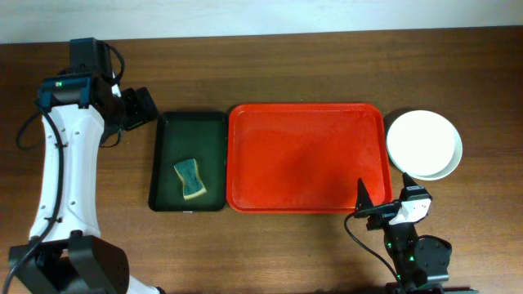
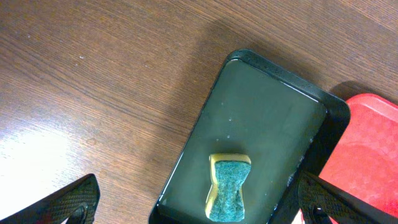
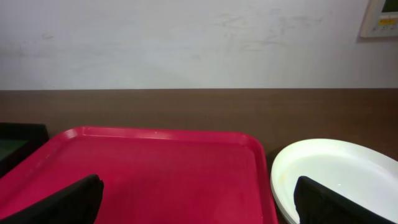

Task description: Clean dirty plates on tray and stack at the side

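Right hand (image 3: 198, 186) and left hand (image 2: 199, 193) spread wide; plates (image 1: 422, 143) stacked beside tray (image 1: 302, 155).

Left arm (image 1: 61, 163), well left of the red tray (image 1: 302, 155): long white link, black joints, black cable looped alongside, small green light at the upper joint. Right arm (image 1: 413, 241), by the tray's near right corner: black body, white wrist block, green light. Wrist views: fingertips (image 2: 73, 200) black, cross-hatched.

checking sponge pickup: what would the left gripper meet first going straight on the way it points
Most likely the sponge in the dark green tray: the open left gripper points down at it, though depth is unclear.
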{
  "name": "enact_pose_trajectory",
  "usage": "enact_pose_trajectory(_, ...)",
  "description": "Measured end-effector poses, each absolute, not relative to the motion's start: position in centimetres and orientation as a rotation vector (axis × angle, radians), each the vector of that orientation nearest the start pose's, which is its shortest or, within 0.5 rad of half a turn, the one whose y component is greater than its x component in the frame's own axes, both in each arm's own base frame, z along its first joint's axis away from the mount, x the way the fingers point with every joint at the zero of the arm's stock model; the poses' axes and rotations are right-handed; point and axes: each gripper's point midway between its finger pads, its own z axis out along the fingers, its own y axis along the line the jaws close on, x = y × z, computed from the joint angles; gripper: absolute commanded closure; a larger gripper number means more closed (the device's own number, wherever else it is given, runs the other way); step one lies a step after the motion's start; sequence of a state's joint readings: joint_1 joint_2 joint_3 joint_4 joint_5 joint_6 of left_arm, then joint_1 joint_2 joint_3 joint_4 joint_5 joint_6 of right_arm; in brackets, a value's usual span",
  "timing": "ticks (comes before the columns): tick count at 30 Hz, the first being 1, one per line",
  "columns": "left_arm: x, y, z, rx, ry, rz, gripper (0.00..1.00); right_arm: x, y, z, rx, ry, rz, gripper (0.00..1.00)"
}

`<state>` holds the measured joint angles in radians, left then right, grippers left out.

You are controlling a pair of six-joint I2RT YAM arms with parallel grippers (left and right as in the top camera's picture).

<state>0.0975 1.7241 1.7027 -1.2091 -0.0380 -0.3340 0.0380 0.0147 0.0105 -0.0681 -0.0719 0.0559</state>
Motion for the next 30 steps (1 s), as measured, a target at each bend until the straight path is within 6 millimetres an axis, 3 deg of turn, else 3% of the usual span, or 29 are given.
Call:
enact_pose_trajectory(8, 38.6, 4.4, 19.9, -0.607, 2.728, -0.005, 0.01, 24.5, 2.2, 15.9, -0.040, 1.644, 0.130, 0.02)
enact_pose_trajectory(11, 38.2, 4.4, 21.5, -0.599, 2.686, -0.012, 0.01, 24.5, 2.2, 15.9, -0.041, 1.644, 0.130, 0.02)
enact_pose_trajectory(15, 36.3, 4.2, 26.7, -0.571, 2.541, -0.035, 0.01, 24.5, 2.2, 15.9, -0.040, 1.644, 0.131, 0.01)
enact_pose_trajectory(20, 31.8, 3.8, 34.3, -0.526, 2.314, -0.069, 0.01, 24.5, 2.2, 15.9, -0.040, 1.644, 0.130, 0.02)
enact_pose_trajectory(30, 21.6, 1.6, 43.6, -0.400, 1.965, -0.147, 0.01, 24.5, 2.2, 15.9, -0.041, 1.644, 0.130, 0.02)
